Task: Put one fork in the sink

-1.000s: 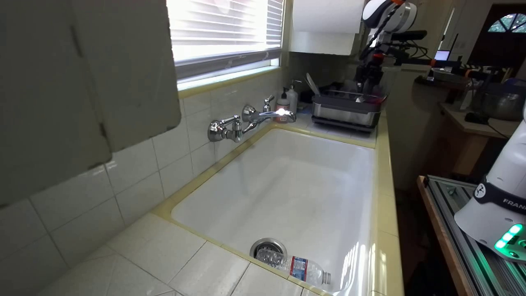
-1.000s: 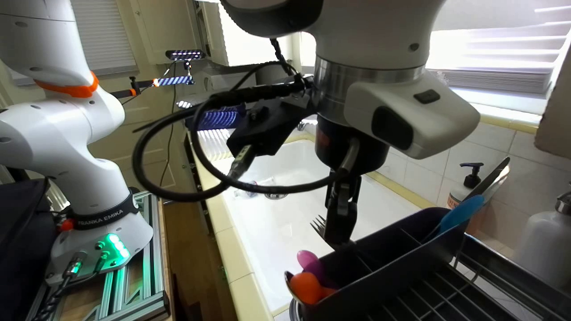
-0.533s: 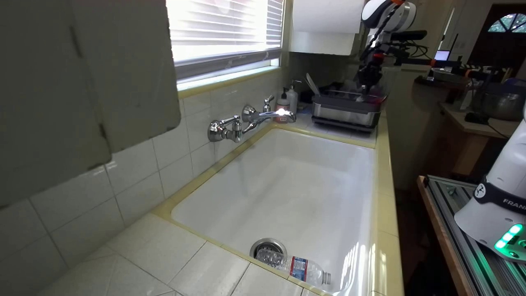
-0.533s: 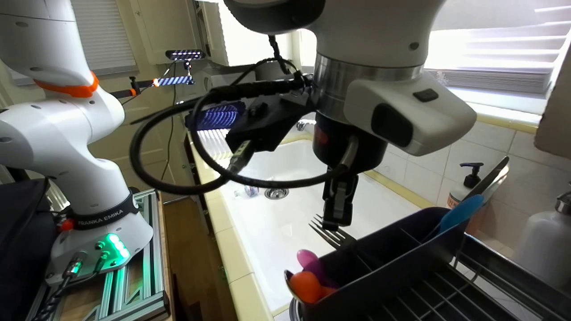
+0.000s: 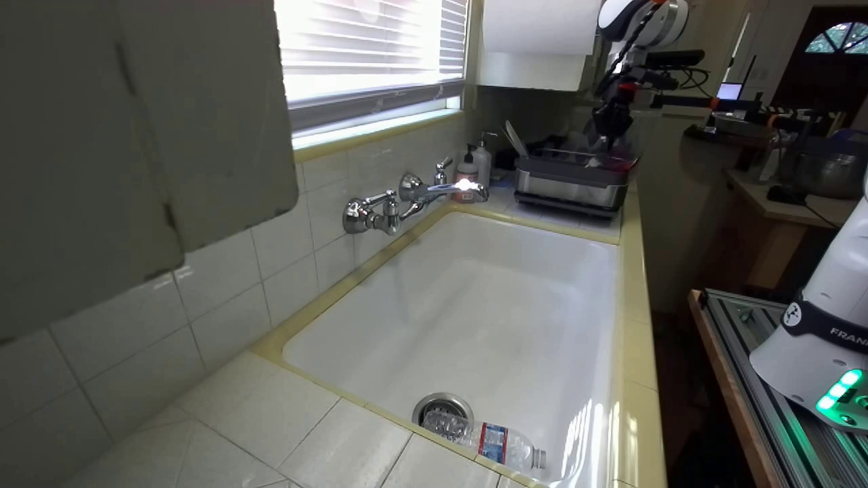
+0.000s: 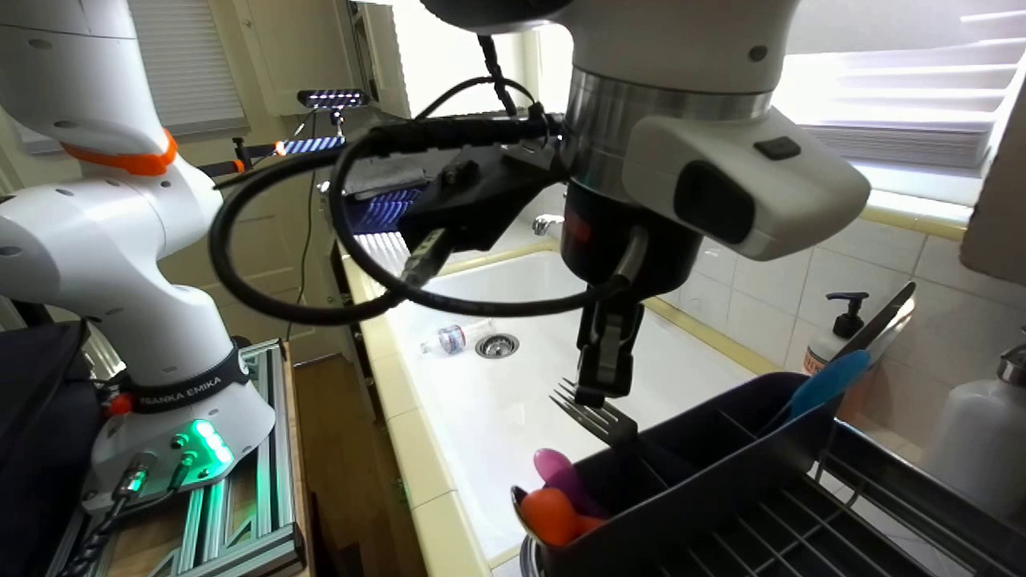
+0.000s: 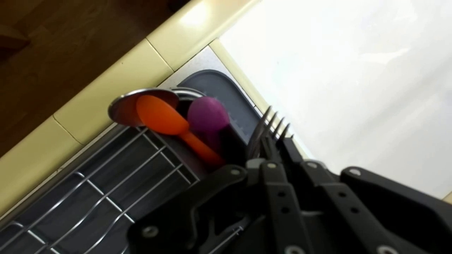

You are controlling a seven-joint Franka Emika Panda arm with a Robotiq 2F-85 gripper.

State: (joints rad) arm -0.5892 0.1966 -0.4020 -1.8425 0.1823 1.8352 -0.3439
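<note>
A dark grey fork (image 6: 613,425) leans in a dark utensil caddy (image 6: 721,482), tines up and tilted over the near end of the sink. My gripper (image 6: 603,393) is shut with its fingertips on the tines. In the wrist view the fork (image 7: 254,146) has tines running into the narrow gap of the gripper (image 7: 279,141); its handle is hidden in the caddy. The white sink (image 5: 475,312) shows in every view, with the gripper beyond its far end, small and dark, in an exterior view.
Beside the fork stand an orange spoon (image 7: 160,116), a purple spoon (image 7: 208,114) and a blue utensil (image 6: 834,386). The caddy hangs on a wire dish rack (image 7: 106,197). A plastic bottle (image 5: 502,444) lies by the drain (image 5: 434,403); a chrome tap (image 5: 441,192) juts from the wall.
The jaws have come together at the fork's tines. The wrist has risen and tilted slightly, and the fork's head has shifted a little with the fingertips.
</note>
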